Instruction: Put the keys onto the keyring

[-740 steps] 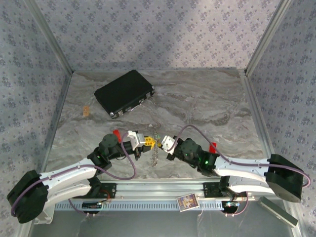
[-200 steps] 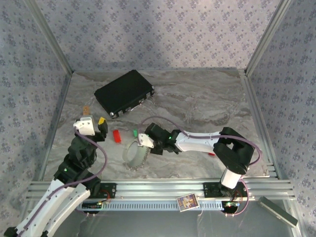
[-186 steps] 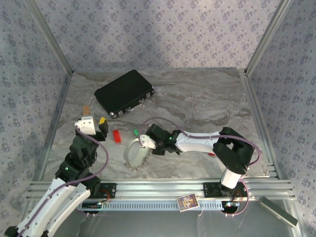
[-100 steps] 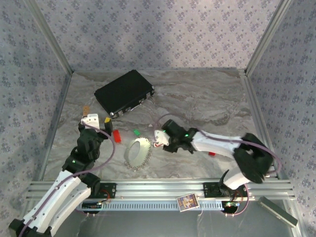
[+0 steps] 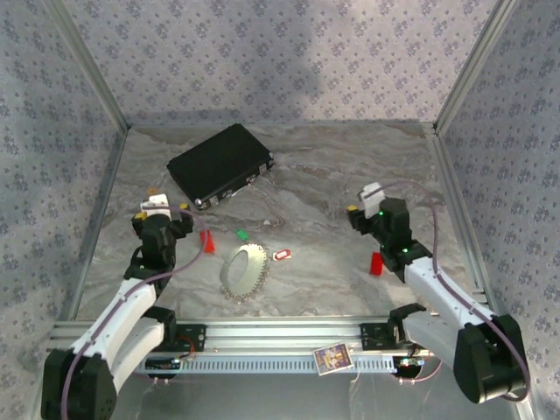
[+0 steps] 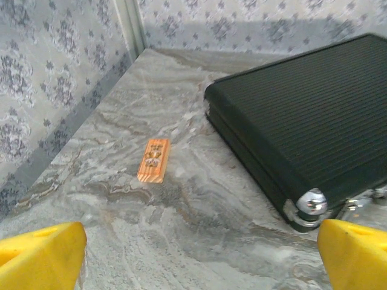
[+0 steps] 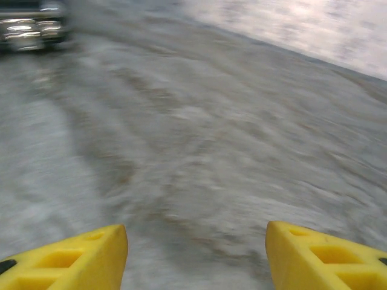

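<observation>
Shows the keyring (image 5: 243, 269) lying near the surface's middle, a green key (image 5: 241, 234) and a red key (image 5: 282, 255) loose beside it, apparently unthreaded, with left gripper (image 5: 169, 210) and right gripper (image 5: 360, 201) jaws apart, empty.

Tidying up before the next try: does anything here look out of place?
Yes: the green key and red key lie loose on the table beside the keyring, not threaded on it. Nothing looks damaged.
</observation>
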Controlling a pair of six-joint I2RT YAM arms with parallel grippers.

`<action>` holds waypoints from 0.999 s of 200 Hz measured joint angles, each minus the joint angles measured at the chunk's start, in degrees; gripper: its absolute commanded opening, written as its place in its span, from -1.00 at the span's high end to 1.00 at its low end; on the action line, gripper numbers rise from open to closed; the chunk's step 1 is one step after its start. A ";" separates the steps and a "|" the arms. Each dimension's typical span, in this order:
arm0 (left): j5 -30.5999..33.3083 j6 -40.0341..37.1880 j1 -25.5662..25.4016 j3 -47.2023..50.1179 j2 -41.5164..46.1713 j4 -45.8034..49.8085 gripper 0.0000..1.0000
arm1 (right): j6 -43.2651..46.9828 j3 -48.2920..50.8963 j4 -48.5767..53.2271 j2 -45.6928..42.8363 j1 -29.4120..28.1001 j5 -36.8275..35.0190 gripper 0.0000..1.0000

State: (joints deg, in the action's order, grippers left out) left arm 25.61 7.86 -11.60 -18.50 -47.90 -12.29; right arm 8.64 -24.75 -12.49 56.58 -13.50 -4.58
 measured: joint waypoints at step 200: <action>-12.46 -6.21 10.49 -2.67 -40.28 -35.69 -0.99 | -5.90 2.80 -33.07 30.36 15.13 2.91 -0.28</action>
State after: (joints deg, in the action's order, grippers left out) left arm 13.15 1.65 -1.10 -21.17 -88.18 -47.99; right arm 2.74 -21.96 -45.56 86.94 1.63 -1.67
